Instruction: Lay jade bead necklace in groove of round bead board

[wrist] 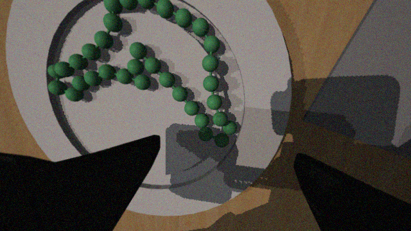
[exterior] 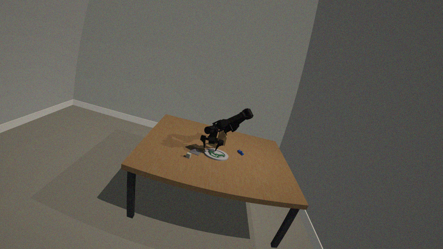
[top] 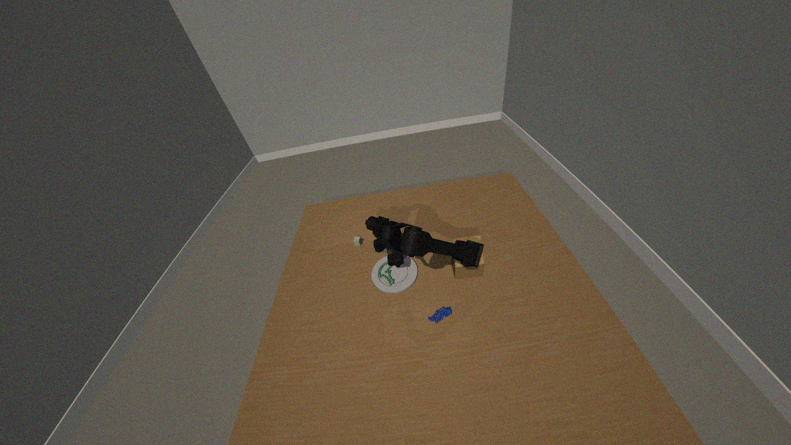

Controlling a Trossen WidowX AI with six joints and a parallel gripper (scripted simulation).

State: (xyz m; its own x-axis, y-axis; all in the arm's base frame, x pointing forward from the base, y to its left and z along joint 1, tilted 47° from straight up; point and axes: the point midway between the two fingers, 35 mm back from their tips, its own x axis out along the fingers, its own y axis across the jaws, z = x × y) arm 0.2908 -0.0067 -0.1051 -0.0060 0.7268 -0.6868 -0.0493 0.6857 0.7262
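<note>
The jade bead necklace (top: 390, 279) (exterior: 219, 155) (wrist: 210, 63) lies bunched on the round bead board (top: 404, 281) (exterior: 225, 157) (wrist: 263, 64). In the wrist view one run of beads curves along the groove's upper right side; I cannot tell how deep it sits. Other runs fold across the raised middle, with a bend at the groove's left wall. The lower groove holds no beads. My gripper (exterior: 209, 149) (wrist: 225, 150) is wide open and empty above the board's edge. Its left finger hides part of the lower left groove. In the top view the arm hides the fingertips.
A blue bead necklace (top: 440, 314) (exterior: 240, 152) lies on the table apart from the board. A small pale cube (top: 358, 241) (exterior: 188, 155) and a flat grey piece (exterior: 195, 151) (wrist: 379, 42) are on the board's other side. A tan block (top: 469, 271) stands under the arm's far end.
</note>
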